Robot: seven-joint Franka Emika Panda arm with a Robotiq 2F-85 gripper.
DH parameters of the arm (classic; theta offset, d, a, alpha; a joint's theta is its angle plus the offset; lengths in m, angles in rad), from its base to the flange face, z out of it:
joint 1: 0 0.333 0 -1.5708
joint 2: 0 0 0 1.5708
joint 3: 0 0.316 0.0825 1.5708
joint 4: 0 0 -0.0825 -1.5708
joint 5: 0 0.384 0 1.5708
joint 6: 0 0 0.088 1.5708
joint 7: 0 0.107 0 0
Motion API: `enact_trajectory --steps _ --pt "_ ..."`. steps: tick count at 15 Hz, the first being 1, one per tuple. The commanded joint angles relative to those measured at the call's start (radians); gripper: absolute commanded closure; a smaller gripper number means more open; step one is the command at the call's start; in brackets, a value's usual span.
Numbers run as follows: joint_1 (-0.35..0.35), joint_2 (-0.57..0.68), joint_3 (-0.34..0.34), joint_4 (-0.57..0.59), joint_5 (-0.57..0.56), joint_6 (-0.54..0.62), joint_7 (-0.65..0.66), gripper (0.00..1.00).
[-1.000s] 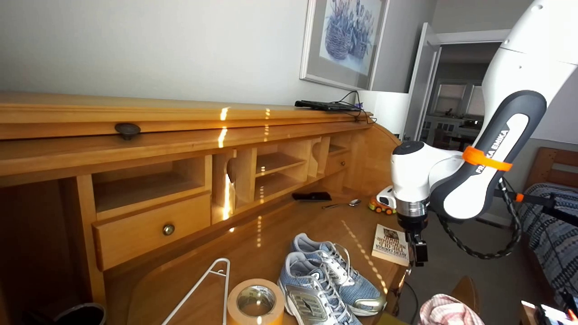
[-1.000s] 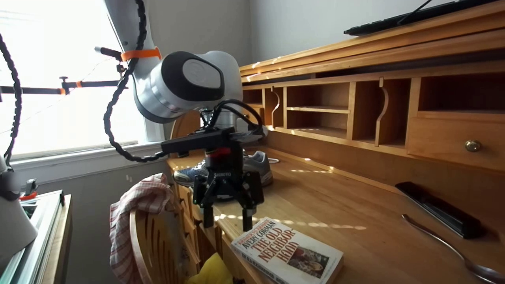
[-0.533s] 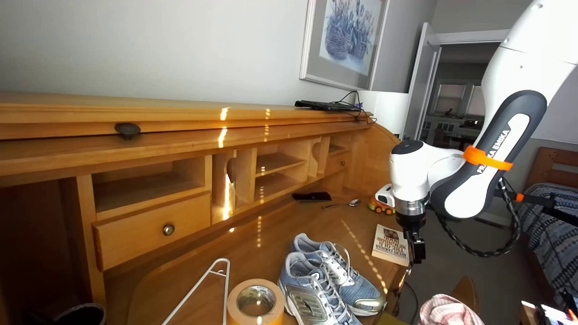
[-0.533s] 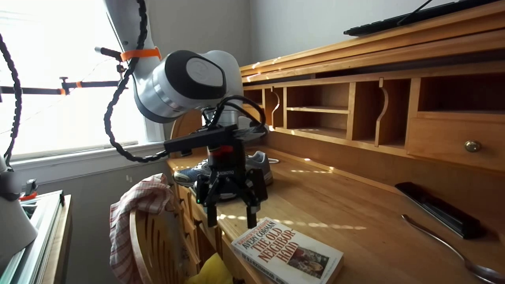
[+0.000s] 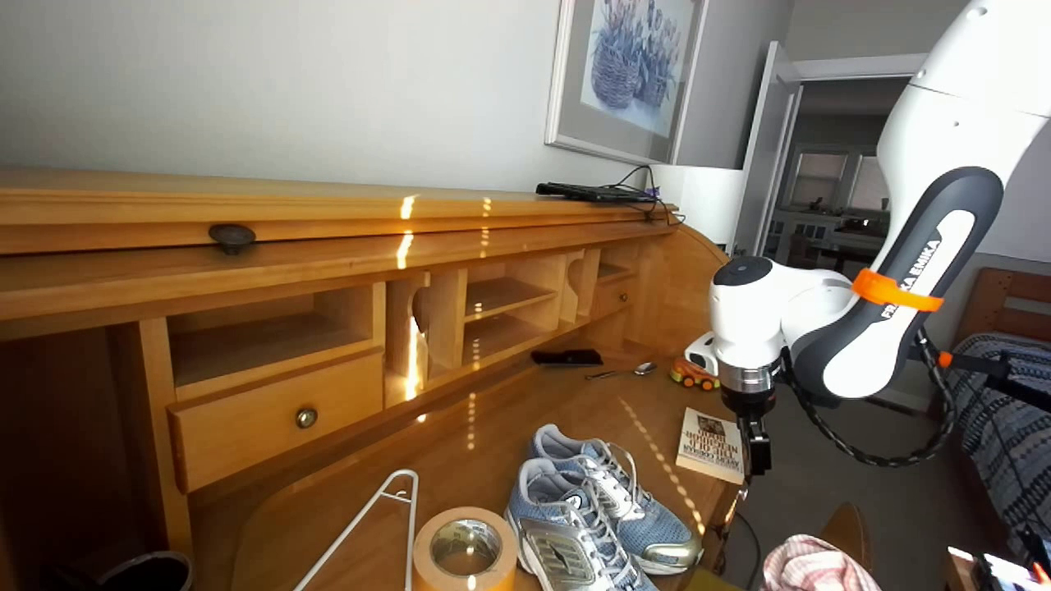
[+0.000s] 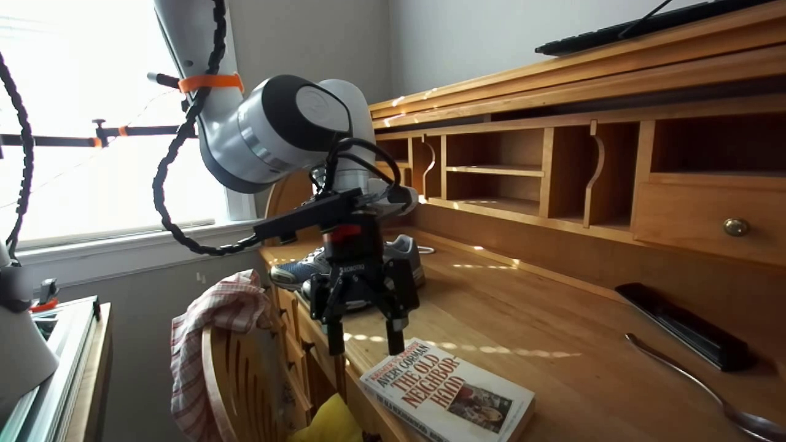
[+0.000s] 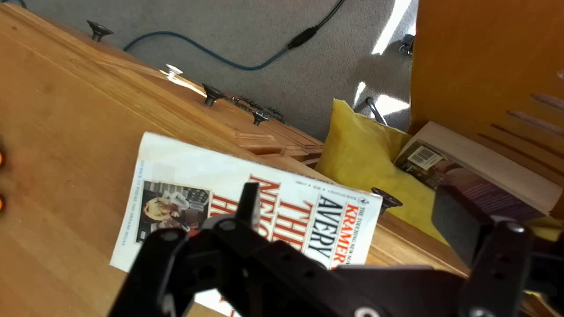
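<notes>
The fingers were observed parted at a wide spread, gripping nothing, with the gap between them unfilled. In an exterior view both pointed down by the front edge of the desk, with a paperback, "The Old Neighborhood" by Avery Corman, just beside and below them. The paperback lay flat, cover up, along that edge. In the wrist view one finger passed in front of the printed title, while its opposite stood past the edge, in line with a yellow cushion and a second book lying on it, both lower than the fingers. Contact between either finger and the cover could not be confirmed.

On the desk, past the paperback and well apart from the fingers, lay a spoon and a black elongated object of undetermined kind. A pair of sneakers stood farther along the desk from the fingers. Beyond it, farther still, lay a roll of tape and a white hanger. A toy vehicle stood past the paperback, partly hidden behind the arm. Off the desk's edge and below the fingers stood a wooden chair, its back draped with a checked cloth.
</notes>
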Motion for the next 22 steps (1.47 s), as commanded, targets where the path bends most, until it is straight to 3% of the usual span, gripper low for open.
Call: enact_trajectory --steps 1,22 --pt "0.002 -0.008 -0.013 -0.012 -0.081 0.001 0.104 0.00" --pt "0.001 0.062 -0.037 -0.017 -0.505 0.080 0.605 0.00"
